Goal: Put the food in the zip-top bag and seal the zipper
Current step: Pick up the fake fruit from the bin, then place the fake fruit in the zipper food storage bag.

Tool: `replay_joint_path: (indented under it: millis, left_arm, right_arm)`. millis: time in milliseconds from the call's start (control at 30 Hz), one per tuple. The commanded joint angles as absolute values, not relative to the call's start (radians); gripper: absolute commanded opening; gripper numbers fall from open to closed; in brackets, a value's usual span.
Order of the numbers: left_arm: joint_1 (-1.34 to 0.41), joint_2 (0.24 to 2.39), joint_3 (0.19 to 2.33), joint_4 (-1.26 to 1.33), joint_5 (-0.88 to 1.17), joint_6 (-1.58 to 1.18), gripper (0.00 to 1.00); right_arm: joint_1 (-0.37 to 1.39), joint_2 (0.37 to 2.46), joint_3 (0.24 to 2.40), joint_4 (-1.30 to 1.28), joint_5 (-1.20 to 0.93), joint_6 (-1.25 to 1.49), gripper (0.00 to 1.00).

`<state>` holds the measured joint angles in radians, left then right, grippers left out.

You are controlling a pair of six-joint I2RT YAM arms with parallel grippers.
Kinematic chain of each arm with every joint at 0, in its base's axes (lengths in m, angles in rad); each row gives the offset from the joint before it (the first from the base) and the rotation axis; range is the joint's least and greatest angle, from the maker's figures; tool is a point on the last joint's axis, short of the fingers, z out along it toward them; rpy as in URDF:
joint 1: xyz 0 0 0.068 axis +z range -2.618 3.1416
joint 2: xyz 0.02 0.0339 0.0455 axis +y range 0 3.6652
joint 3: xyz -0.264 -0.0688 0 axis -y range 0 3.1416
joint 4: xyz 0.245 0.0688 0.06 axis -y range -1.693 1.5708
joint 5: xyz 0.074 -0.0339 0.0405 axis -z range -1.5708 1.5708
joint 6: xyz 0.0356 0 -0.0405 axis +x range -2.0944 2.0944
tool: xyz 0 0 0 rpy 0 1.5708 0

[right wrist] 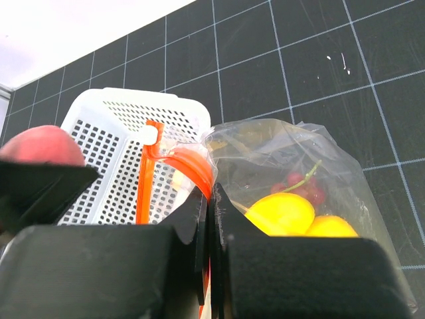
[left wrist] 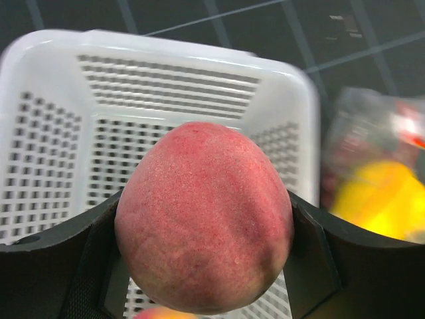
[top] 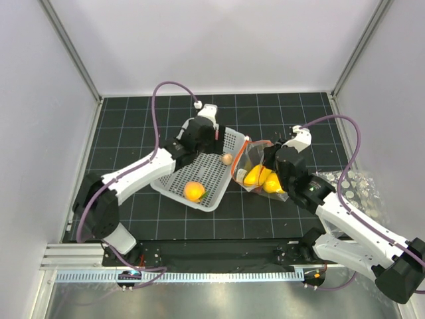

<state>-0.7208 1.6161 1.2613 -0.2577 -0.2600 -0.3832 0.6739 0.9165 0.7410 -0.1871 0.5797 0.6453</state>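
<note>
A pink-red peach fills the left wrist view, and my left gripper is shut on it from both sides, above the far corner of the white basket. In the top view the left gripper hides the peach. My right gripper is shut on the mouth of the clear zip-top bag, pinching its red-orange zipper. Yellow fruits and dark red grapes lie inside the bag. An orange fruit and a tiny peach-coloured ball lie in the basket.
The basket lies tilted left of the bag, almost touching it. A clear plastic sheet with white dots lies at the right edge of the black gridded mat. White walls close in the back and both sides.
</note>
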Motion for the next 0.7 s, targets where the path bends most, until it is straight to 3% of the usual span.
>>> replay_joint_path:
  millis: [0, 233, 367, 667]
  left_arm:
    - [-0.825, 1.525, 1.217, -0.164, -0.285, -0.341, 0.53]
    - [-0.92, 1.427, 1.121, -0.003, -0.177, -0.328, 0.53]
    - [-0.953, 1.473, 1.146, -0.005, -0.104, -0.321, 0.54]
    - [-1.035, 1.641, 1.281, -0.055, -0.17, -0.233, 0.58]
  right_arm:
    - [0.672, 0.916, 0.742, -0.137, 0.58, 0.637, 0.05]
    - [0.673, 0.914, 0.744, -0.137, 0.569, 0.637, 0.04]
    - [0.672, 0.885, 0.73, -0.115, 0.554, 0.643, 0.04]
    - [0.672, 0.812, 0.655, -0.017, 0.474, 0.686, 0.04]
